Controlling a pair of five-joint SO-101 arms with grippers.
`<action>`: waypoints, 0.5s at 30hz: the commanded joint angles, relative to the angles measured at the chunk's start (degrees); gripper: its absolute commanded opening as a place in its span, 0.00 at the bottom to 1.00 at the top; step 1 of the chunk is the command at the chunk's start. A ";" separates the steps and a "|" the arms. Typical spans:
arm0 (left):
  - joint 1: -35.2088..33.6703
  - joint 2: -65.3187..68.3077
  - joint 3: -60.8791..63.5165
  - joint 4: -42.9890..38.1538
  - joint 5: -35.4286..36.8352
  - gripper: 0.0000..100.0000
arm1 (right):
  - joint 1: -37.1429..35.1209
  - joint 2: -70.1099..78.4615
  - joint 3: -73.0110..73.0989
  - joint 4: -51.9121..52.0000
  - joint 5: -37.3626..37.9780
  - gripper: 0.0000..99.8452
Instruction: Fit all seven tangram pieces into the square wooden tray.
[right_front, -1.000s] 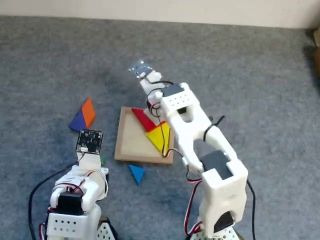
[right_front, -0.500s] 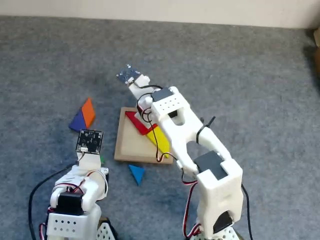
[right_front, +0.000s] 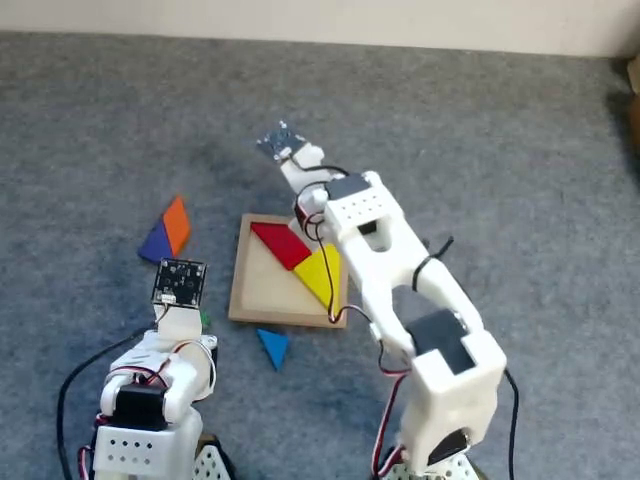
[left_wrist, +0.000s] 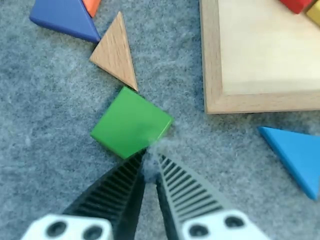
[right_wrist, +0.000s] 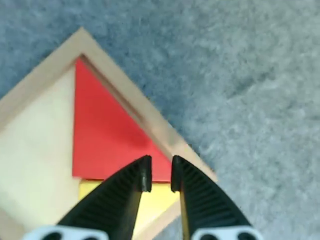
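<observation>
The square wooden tray (right_front: 246, 290) lies mid-table. A red triangle (right_front: 281, 243) lies flat in its far corner, and a yellow triangle (right_front: 322, 272) lies beside it. My right gripper (right_wrist: 159, 176) hovers slightly open over the red triangle (right_wrist: 105, 135), next to the tray rim (right_wrist: 131, 102), and holds nothing. My left gripper (left_wrist: 150, 161) is shut and empty, its tips just short of the green square (left_wrist: 131, 122). A wooden triangle (left_wrist: 116, 52), a dark blue triangle (left_wrist: 65, 15) and an orange piece (right_front: 177, 223) lie left of the tray. A light blue triangle (right_front: 272, 345) lies in front of it.
Grey carpet covers the table. The right arm (right_front: 380, 240) stretches over the tray's right side. The left arm (right_front: 165, 370) sits at the near left. Most of the tray floor (left_wrist: 265, 50) is bare wood.
The right arm swung left and back to the right. The red triangle, tilted before, now lies flat in the tray's far corner. The left arm has not moved.
</observation>
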 joint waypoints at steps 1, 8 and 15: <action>0.04 -0.48 1.19 0.35 0.26 0.00 | 0.48 -5.93 1.80 0.48 -0.70 0.07; 0.04 -0.48 1.19 0.35 0.26 0.00 | 0.84 -17.19 9.10 0.48 -6.59 0.04; 0.04 -0.48 1.19 0.35 0.26 0.00 | -2.68 -28.62 19.47 0.84 -9.58 0.04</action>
